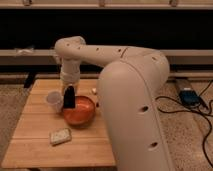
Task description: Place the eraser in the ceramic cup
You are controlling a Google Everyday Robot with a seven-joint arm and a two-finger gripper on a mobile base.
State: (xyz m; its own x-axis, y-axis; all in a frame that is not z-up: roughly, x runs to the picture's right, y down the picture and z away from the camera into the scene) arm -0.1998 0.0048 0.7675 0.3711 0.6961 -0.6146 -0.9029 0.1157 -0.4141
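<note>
Where the arm (75, 52) ends, left of centre, the gripper (70, 93) hangs clamped on the eraser (70, 102), an upright dark block whose outline blurs into the pincer's own. It is over the left rim of the orange bowl (80, 115), just right of the ceramic cup (54, 100). A speckled block (60, 136) lies lower left on the table (35, 120).
</note>
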